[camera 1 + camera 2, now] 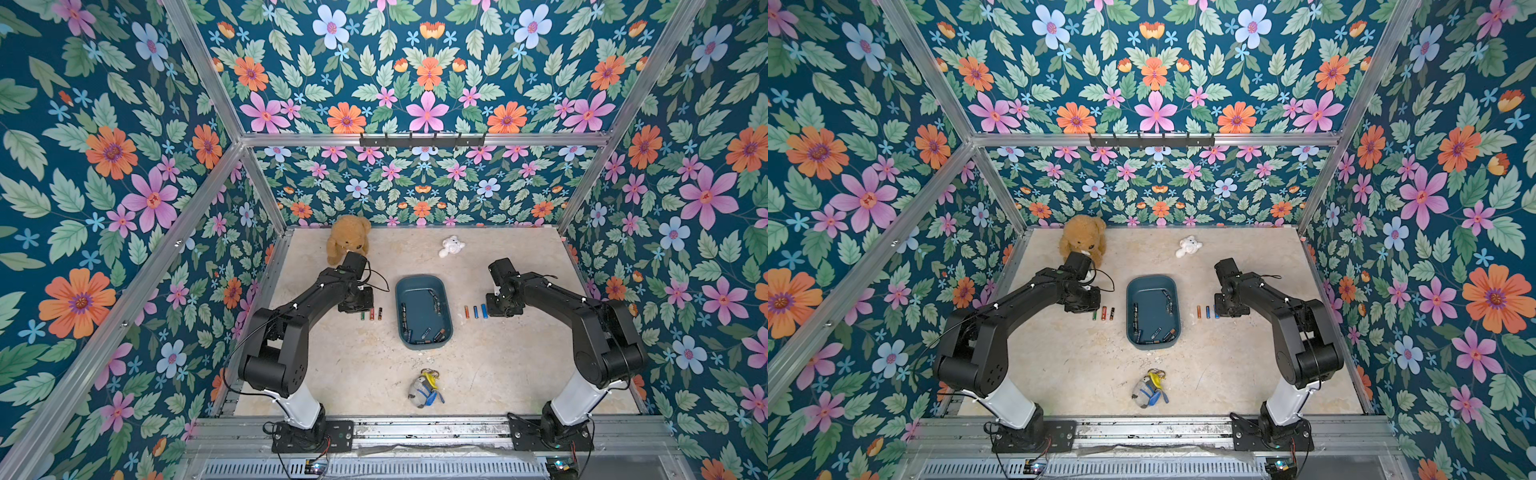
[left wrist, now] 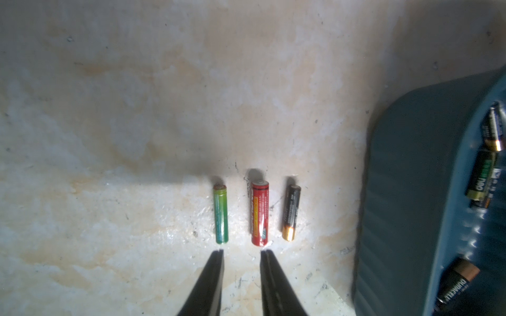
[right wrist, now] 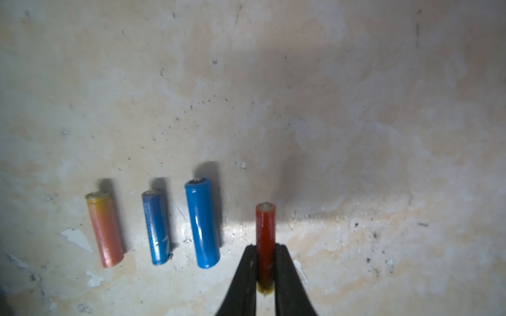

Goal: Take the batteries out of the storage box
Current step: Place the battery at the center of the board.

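The left gripper (image 2: 241,253) is found released: its jaws stand parted with nothing between them, and its tips are poised just short of the near ends of two batteries on the table (image 1: 353,365). Three cells are laid out in a row there, on the left side of the storage box (image 1: 420,279): a green battery (image 2: 220,216), a red battery (image 2: 259,213) and a black battery (image 2: 291,212) with a copper end. They are set parallel and apart from one another, the black one nearest the box.

The storage box is seen at the middle of the table, between the two arms, in both top views. A cluster of batteries (image 1: 424,336) is observed lying inside it against the near wall, with a few more along the left wall and toward the right wall.

On the right side of the box a second row is laid on the table: an orange battery (image 3: 105,229), a dark blue battery (image 3: 156,227) and a light blue battery (image 3: 202,223), parallel and not touching.

The right gripper (image 3: 265,247) is found clenched on a dark red battery (image 3: 265,227), which is held just beside the light blue one with one end projecting past the fingertips. Whether it touches the table cannot be told.
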Controlling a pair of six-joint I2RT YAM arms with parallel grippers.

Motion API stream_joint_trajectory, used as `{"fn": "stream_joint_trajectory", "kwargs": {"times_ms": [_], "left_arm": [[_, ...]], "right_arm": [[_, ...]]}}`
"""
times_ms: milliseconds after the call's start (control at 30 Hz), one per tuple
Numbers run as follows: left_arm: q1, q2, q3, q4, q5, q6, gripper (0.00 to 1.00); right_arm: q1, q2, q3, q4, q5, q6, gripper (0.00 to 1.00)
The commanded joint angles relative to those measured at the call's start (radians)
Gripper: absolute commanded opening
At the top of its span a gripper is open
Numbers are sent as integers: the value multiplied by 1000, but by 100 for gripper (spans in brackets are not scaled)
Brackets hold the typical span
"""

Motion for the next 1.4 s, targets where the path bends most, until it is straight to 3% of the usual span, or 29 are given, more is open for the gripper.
{"fn": "stream_joint_trajectory", "kwargs": {"times_ms": [0,800,1367], "left_arm": [[-2,-1,3,4,-1,-10,30],[-5,1,2,1,-6,-10,30],[-7,1,20,-5,-3,-9,30]], "right_arm": [[2,10,3,16,-10,-17,16],[2,67,11,20,-24,-27,17],[2,49,30,1,-5,-25,23]]}}
